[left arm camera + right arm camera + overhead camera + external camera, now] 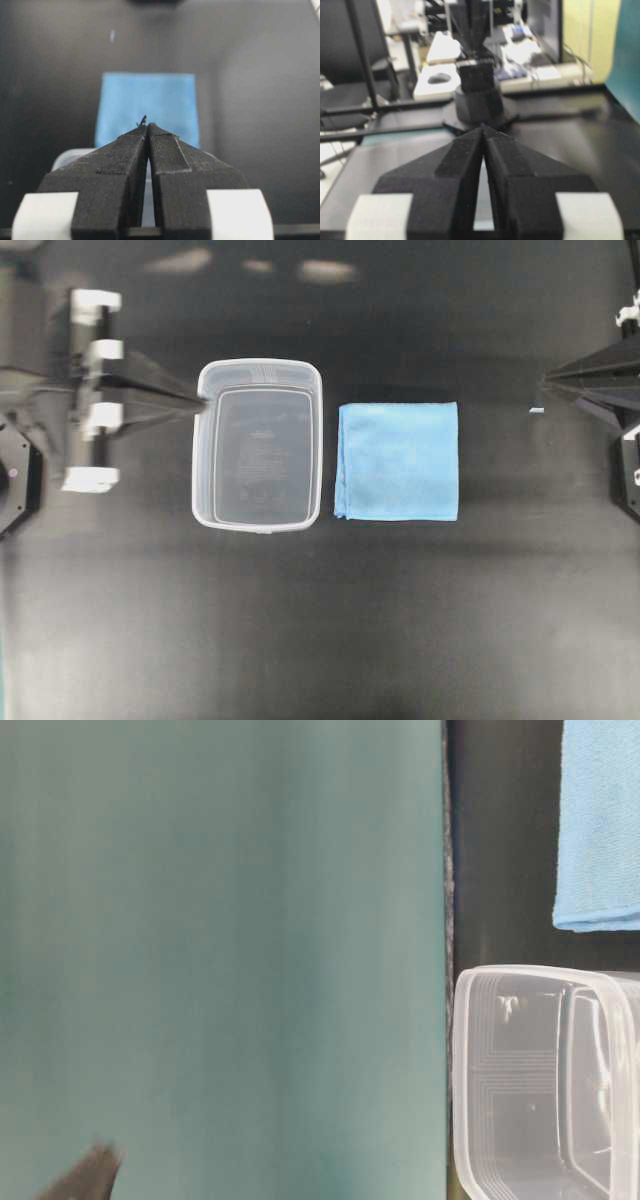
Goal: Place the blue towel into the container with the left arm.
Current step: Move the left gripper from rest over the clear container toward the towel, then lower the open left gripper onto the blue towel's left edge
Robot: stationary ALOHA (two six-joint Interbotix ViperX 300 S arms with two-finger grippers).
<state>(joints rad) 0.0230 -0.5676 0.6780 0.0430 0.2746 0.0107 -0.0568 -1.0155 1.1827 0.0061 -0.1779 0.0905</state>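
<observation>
The blue towel (398, 461) lies flat and folded on the black table, just right of the container (258, 445), a clear empty tub. Both also show in the table-level view, the towel (600, 820) above the container (545, 1080). My left gripper (200, 400) is shut and empty, its tips at the tub's left rim; in the left wrist view (147, 125) it points over the tub at the towel (147, 107). My right gripper (545, 378) is shut and empty at the right edge, well right of the towel; it also shows in the right wrist view (483, 129).
A small pale scrap (537, 410) lies on the table between the towel and the right gripper. A teal wall (220, 950) fills most of the table-level view. The opposite arm's base (477, 100) stands ahead in the right wrist view.
</observation>
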